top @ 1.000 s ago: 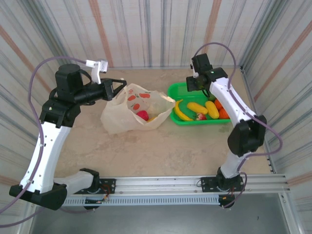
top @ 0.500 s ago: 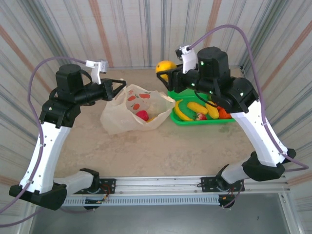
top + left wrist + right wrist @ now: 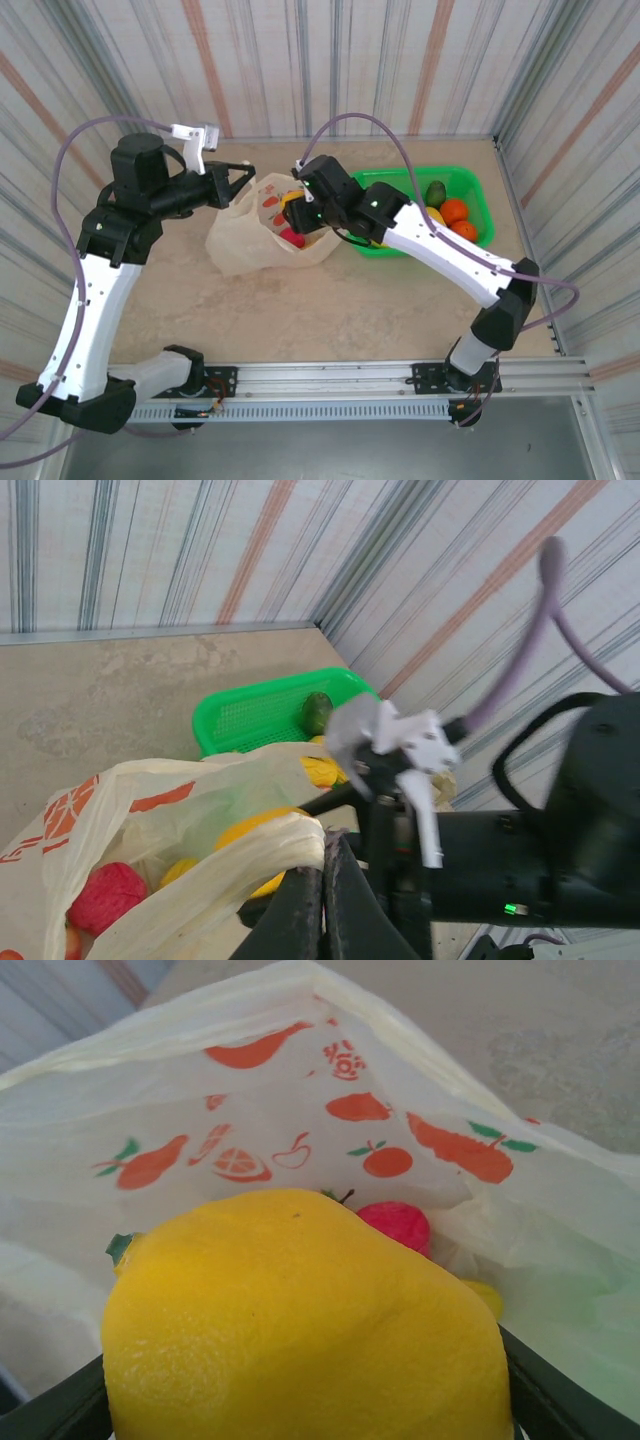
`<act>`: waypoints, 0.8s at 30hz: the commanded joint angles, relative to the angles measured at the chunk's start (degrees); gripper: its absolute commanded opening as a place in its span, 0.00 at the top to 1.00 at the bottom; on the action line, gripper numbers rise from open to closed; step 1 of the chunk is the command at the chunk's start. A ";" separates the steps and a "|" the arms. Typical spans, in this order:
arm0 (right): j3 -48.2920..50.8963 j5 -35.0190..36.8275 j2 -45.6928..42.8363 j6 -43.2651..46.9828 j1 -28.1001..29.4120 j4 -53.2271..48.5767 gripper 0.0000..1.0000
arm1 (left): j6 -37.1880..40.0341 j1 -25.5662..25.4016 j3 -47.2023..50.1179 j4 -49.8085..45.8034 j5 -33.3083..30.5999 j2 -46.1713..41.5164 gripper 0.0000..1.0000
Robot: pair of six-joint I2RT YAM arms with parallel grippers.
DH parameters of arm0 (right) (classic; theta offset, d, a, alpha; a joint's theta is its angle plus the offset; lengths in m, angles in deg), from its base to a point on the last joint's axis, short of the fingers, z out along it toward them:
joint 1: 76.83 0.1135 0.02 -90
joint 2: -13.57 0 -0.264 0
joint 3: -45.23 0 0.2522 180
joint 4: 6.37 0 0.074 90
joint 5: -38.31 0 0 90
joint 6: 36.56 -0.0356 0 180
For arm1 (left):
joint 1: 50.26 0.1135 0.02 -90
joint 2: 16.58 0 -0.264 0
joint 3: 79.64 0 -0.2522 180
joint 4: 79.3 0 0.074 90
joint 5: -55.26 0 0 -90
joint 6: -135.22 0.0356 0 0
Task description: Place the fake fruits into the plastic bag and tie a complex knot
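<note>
Plastic bag point(image 3: 262, 238): lies on the bench point(image 3: 300, 300), left of centre, mouth open toward the green basket point(image 3: 470, 183). Left hand point(image 3: 243, 178) is pinched tight on the bag's upper rim, holding it up. Right hand point(image 3: 298, 206) is at the mouth, jaws spread around a large yellow fruit point(image 3: 300, 1320) held just above the opening. Inside the bag: one red fruit point(image 3: 396, 1222), with a small yellow piece beside it. The basket, just right of the bag, holds oranges point(image 3: 455, 212) and an avocado point(image 3: 435, 192).
</note>
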 commanded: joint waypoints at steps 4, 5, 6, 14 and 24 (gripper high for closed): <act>-8.28 -2.06 10.65 -5.26 -1.83 0.28 0.52 | 1.62 -0.46 -1.72 -0.84 -0.74 -0.66 1.00; -9.64 -3.10 12.26 -5.35 -1.64 0.17 0.47 | 1.74 -0.48 -1.93 -0.91 -0.91 -0.64 1.00; -11.70 -3.71 13.37 -5.32 -1.29 -0.35 0.38 | 1.78 -0.44 -2.08 -1.09 -1.12 -0.55 1.00; -9.66 -6.41 11.45 -2.98 -0.92 1.58 0.11 | 2.17 -0.63 -2.28 -1.89 -2.14 -0.37 1.00; -7.35 -9.84 4.23 -4.29 -2.85 1.24 0.37 | 2.24 -0.61 -2.63 -2.20 -2.47 0.03 1.00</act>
